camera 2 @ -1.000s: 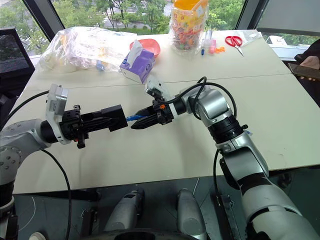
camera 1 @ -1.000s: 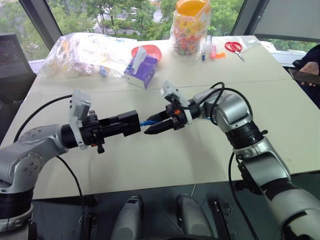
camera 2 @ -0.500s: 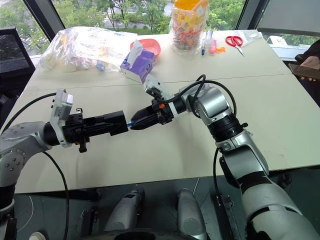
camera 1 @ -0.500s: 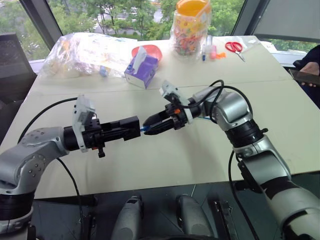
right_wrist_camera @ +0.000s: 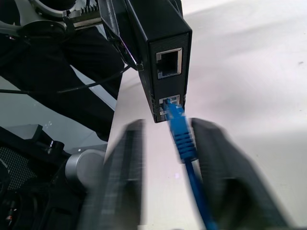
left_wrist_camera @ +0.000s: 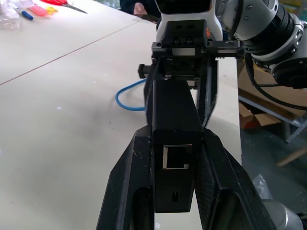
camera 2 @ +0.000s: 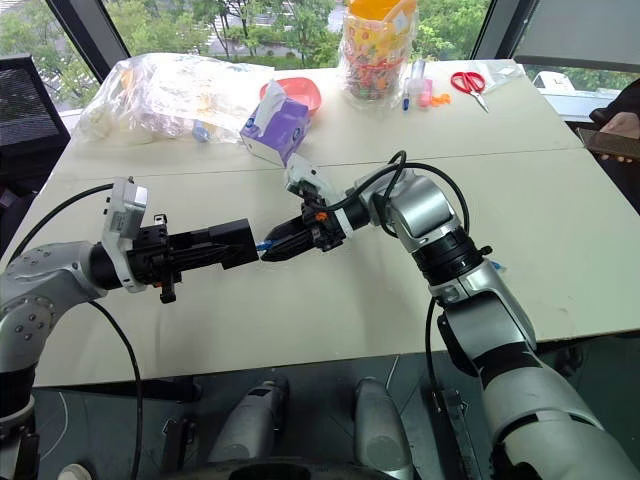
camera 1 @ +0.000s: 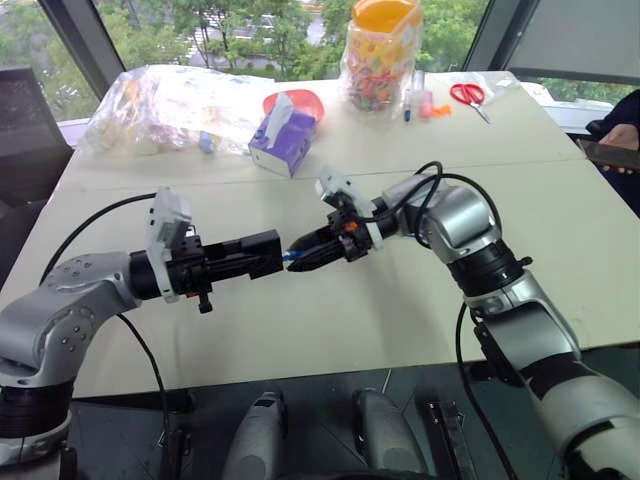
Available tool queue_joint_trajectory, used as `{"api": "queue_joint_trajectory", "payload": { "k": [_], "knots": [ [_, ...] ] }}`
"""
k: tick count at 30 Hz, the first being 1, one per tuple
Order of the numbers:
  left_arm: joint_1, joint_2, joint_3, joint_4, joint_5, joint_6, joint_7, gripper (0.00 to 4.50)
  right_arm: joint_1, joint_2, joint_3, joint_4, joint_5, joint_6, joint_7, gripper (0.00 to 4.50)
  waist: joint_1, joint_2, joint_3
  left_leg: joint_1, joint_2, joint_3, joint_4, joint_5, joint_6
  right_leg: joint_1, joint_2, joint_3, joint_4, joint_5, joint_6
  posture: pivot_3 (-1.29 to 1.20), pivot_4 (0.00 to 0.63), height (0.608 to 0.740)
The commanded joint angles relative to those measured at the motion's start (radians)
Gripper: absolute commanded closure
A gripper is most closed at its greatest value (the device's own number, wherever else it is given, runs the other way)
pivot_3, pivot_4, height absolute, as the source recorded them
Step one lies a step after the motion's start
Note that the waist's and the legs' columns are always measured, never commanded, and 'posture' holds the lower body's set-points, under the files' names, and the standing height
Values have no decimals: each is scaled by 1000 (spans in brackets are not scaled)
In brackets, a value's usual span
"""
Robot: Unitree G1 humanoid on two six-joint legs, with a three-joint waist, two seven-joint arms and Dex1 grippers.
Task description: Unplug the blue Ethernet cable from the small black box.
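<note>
I see the left gripper (camera 1: 262, 253) clamped on the small black box (camera 1: 255, 254), held above the table (camera 1: 330, 310). The blue Ethernet cable (right_wrist_camera: 182, 136) sits plugged into the box — the right gripper (camera 1: 305, 256) is closing around its plug.

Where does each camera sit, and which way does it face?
Left and right eye views: on the head, looking down over the table; both arms show, left gripper facing right gripper.
Left wrist view: along its own fingers at the small black box they clamp.
Right wrist view: along its own fingers at the blue Ethernet cable plugged into the box.
Shared: both wrist views show the box.
</note>
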Motion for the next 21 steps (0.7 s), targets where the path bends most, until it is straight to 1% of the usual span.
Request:
{"api": "queue_joint_trajectory", "payload": {
  "k": [1,11,14,17,19,20,21],
  "knots": [
    [0,4,9,-16,2,-21,-3,4002,-25,12,-16,-5,9,-11,4,4460,0,0,0,0,0,0,0,0,0,0,0,0,0,0,0,0,150,728],
    [13,14,-4,-10,39,-44,-27,4002,-25,7,-10,-11,14,6,18,4460,0,0,0,0,0,0,0,0,0,0,0,0,0,0,0,0,150,728],
    [12,13,-4,-5,42,-47,-29,4002,-9,-4,-8,-32,17,-23,45,4460,0,0,0,0,0,0,0,0,0,0,0,0,0,0,0,0,150,728],
    [11,11,-3,-4,44,-48,-31,4002,-5,-3,-7,-32,9,-38,39,4460,0,0,0,0,0,0,0,0,0,0,0,0,0,0,0,0,150,728],
    [11,11,-3,-3,44,-50,-31,4002,-3,-6,-5,-37,14,-34,47,3654,0,0,0,0,0,0,0,0,0,0,0,0,0,0,0,0,150,728],
    [12,10,-2,-3,44,-51,-30,4002,-2,0,-9,-33,6,-41,28,3310,0,0,0,0,0,0,0,0,0,0,0,0,0,0,0,0,150,728],
    [12,9,-2,-3,45,-51,-30,4002,-4,5,-10,-27,-3,-47,10,2872,0,0,0,0,0,0,0,0,0,0,0,0,0,0,0,0,150,728]
  ]
}}
